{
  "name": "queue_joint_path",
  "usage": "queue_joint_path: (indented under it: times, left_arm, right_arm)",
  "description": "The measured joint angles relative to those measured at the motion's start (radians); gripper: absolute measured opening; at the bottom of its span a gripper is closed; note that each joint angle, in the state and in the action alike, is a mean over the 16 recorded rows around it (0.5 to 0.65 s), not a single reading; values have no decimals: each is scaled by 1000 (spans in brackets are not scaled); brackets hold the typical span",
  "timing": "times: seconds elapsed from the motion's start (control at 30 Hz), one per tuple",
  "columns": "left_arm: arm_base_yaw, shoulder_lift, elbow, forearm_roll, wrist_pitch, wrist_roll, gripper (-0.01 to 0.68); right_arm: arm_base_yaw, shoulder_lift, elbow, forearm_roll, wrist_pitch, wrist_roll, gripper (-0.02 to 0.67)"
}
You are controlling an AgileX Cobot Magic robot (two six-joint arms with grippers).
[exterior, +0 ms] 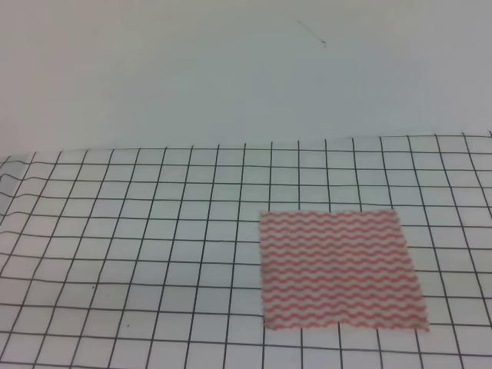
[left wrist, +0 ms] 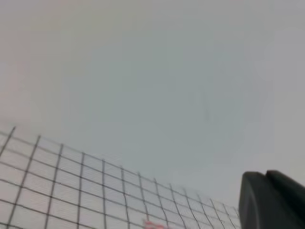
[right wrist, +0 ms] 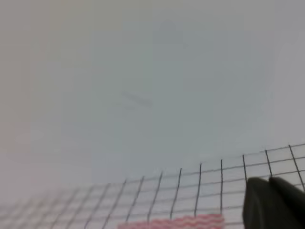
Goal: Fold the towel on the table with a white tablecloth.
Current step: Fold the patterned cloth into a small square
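The towel [exterior: 338, 267], a thin cloth with pink-red and white wavy stripes, lies flat and unfolded on the table [exterior: 138, 231], right of the middle and towards the front. The white black-gridded tablecloth [exterior: 100, 269] covers the table. No gripper shows in the exterior high view. In the left wrist view only a dark finger [left wrist: 274, 200] shows at the lower right, with a pink edge of the towel [left wrist: 153, 224] at the bottom. In the right wrist view a dark finger [right wrist: 274, 202] shows at the lower right, with the towel's edge [right wrist: 176, 222] at the bottom.
A plain pale wall [exterior: 231, 69] stands behind the table's far edge. The tablecloth is wrinkled at the far left [exterior: 19, 188].
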Motion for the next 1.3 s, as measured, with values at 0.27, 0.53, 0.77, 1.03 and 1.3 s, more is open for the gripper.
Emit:
queue_joint_path:
  times: [0.27,0.53,0.77,1.03,1.3]
  left_arm:
    - [-43,163,-111,31,108,144,-2]
    - [-141,425,-192,46,194,248,-2]
    - [-202,687,-276,46,269,302,-2]
    - [-215,984,-359,-23,319,341,20]
    - [-259,1250,-424,-195,346,440,118]
  right_arm:
    - [25,182,-154,34,239,-281,-1]
    - [87,439,-208,59,338,-360,-1]
    - [129,701,-269,69,367,-422,-1]
    - [138,950,-347,71,352,-498,-1]
    - [138,1056,-378,94,325,-567,-1]
